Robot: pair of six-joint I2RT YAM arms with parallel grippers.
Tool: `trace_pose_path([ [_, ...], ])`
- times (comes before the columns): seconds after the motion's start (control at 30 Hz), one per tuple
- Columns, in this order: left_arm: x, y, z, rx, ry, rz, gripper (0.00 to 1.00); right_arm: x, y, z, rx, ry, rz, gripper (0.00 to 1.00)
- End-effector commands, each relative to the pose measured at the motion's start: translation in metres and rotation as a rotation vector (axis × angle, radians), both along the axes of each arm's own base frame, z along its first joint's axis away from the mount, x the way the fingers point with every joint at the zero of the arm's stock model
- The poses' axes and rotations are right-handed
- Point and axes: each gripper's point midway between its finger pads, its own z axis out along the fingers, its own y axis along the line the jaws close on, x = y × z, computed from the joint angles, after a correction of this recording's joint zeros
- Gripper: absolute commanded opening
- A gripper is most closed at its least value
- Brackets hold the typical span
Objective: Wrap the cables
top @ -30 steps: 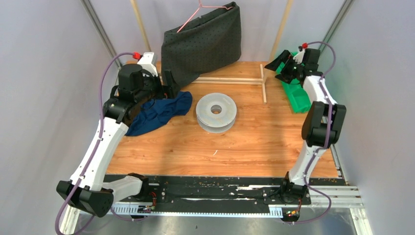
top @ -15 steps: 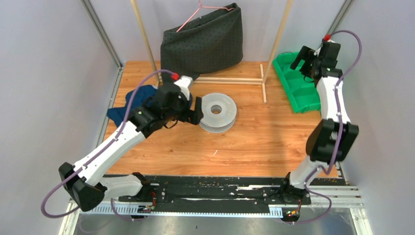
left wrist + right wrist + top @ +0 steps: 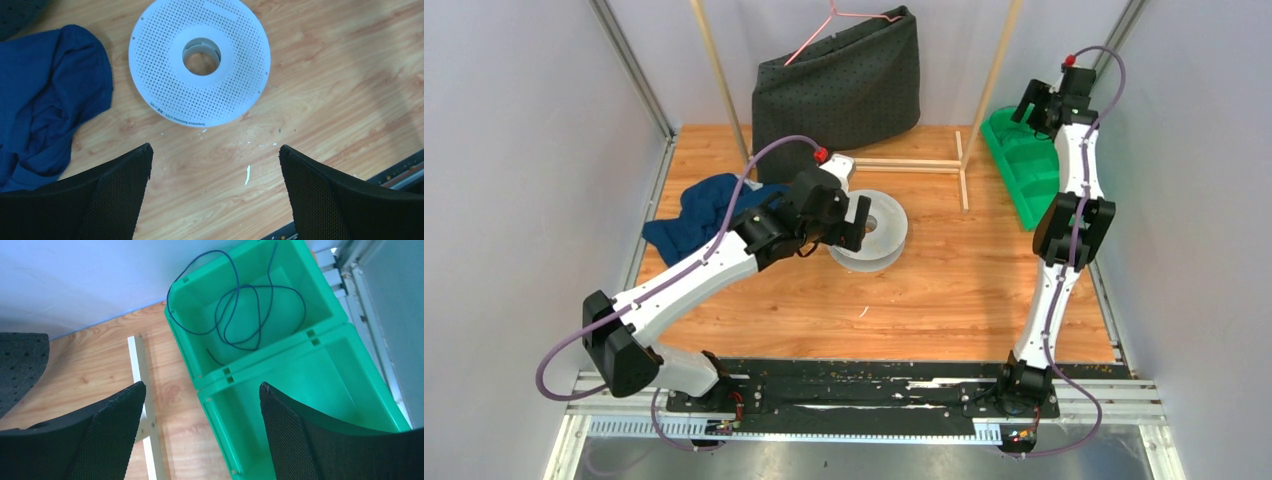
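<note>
The wooden table (image 3: 944, 300) carries everything. At its far edge a dark spotted fabric (image 3: 844, 85) hangs from a pink hanger (image 3: 849, 14) and is no part of the job. A green bin (image 3: 1024, 170) sits in the far right corner. The right gripper (image 3: 201, 386) hovers over it with fingers spread wide and empty, probably lined up to reach in.

A blue cloth (image 3: 699, 210) is crumpled near the left edge, just beside the spool (image 3: 889, 225) at mid-table. The cloth could snag if the spool is turned or slid leftward. The left gripper (image 3: 215, 150) hangs over the spool's near side, jaws wide and holding nothing, seemingly poised to steady or lift it.

A wooden rack (image 3: 904, 162) has one slat lying between spool and bin, so a carry would have to clear it.

The cables (image 3: 240, 288) lie in loose loops in the bin compartment closest to the far right corner, well apart from the spool. Its walls could make pinching so thin a wire awkward.
</note>
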Motion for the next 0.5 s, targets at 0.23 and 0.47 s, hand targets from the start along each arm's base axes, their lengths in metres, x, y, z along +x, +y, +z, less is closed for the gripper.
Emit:
trace_pose_path([
  [0.23, 0.022, -0.01, -0.014, 0.05, 0.006, 0.068, 1.0, 0.079, -0.025, -0.032, -0.015, -0.237, -0.021, 0.87],
  [0.47, 0.031, -0.011, -0.025, 0.123, 0.016, 0.071, 1.0, 0.097, -0.032, -0.063, -0.075, -0.26, -0.058, 0.87],
])
